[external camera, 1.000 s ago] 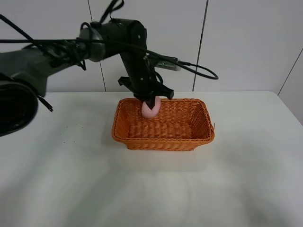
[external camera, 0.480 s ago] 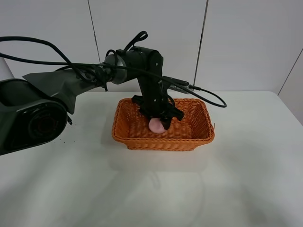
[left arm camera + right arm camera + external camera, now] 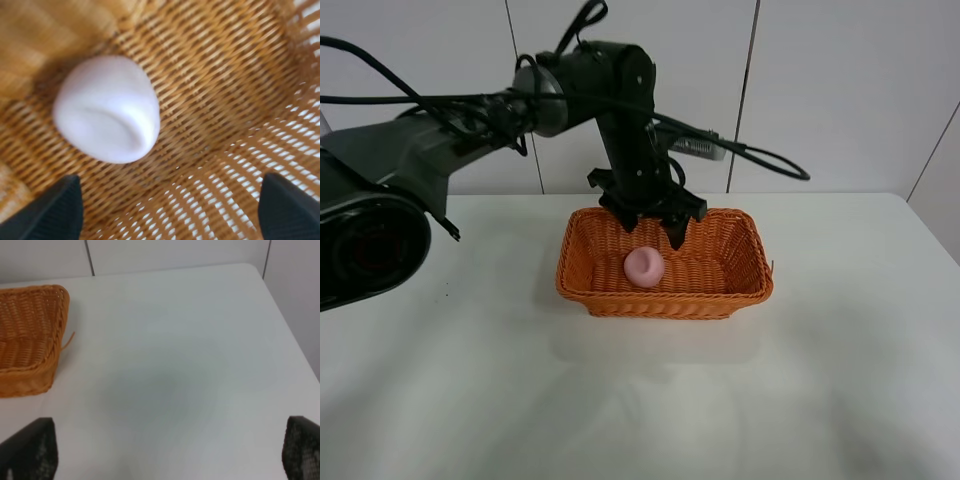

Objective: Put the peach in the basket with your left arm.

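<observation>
The pale pink peach (image 3: 644,265) lies on the floor of the orange wicker basket (image 3: 740,285), left of its middle. My left gripper (image 3: 650,226) hangs open just above the basket's back rim, above the peach and apart from it. In the left wrist view the peach (image 3: 107,116) rests on the weave (image 3: 220,90), and the two black fingertips (image 3: 55,210) stand wide apart with nothing between them. My right gripper (image 3: 165,452) is open over bare table, with one end of the basket (image 3: 30,340) off to the side.
The basket stands on a white table (image 3: 470,380) before a white panelled wall. The left arm's black cables (image 3: 760,158) run along the arm and loop above the basket. The table's far edge and corner show in the right wrist view (image 3: 260,270).
The left gripper lowered the peach into the basket, let it go and rose to the back rim. The peach now lies loose on the basket floor.
</observation>
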Tool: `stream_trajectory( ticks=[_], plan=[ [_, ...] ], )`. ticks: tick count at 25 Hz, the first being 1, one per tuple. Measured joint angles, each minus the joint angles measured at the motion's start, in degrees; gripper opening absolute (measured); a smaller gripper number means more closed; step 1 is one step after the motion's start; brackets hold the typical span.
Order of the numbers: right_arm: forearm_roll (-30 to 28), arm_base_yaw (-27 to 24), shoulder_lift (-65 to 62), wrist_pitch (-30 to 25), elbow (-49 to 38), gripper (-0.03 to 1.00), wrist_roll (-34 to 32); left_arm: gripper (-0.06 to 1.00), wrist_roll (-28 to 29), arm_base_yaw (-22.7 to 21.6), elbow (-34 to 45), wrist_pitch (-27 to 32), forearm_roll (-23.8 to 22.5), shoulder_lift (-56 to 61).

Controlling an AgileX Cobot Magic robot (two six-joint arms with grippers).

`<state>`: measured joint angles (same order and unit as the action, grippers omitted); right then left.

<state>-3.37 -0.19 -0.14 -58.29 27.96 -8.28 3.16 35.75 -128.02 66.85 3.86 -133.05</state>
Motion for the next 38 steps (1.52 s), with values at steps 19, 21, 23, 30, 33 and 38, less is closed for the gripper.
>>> stream_trajectory(
  ticks=[19,21,23,30,33,38],
  plan=[
    [0.0,0.0,0.0,0.0,0.0,0.69,0.0,0.83,-2.2,-24.0,1.4,0.1,-4.5,4.6],
    [0.0,0.0,0.0,0.0,0.0,0.69,0.0,0.83,-2.5,-27.2,2.6,0.0,-4.6,4.6],
    [0.0,0.0,0.0,0.0,0.0,0.69,0.0,0.82,-2.6,-29.7,3.6,0.0,-4.6,4.6],
    [0.0,0.0,0.0,0.0,0.0,0.69,0.0,0.82,-2.6,-34.0,6.1,0.1,-4.6,4.7],
    [0.0,0.0,0.0,0.0,0.0,0.69,0.0,0.82,-2.6,-34.0,7.4,0.1,-4.4,5.9],
    [0.0,0.0,0.0,0.0,0.0,0.69,0.0,0.82,-2.6,-34.0,11.0,0.1,-4.4,10.9]
  ],
)
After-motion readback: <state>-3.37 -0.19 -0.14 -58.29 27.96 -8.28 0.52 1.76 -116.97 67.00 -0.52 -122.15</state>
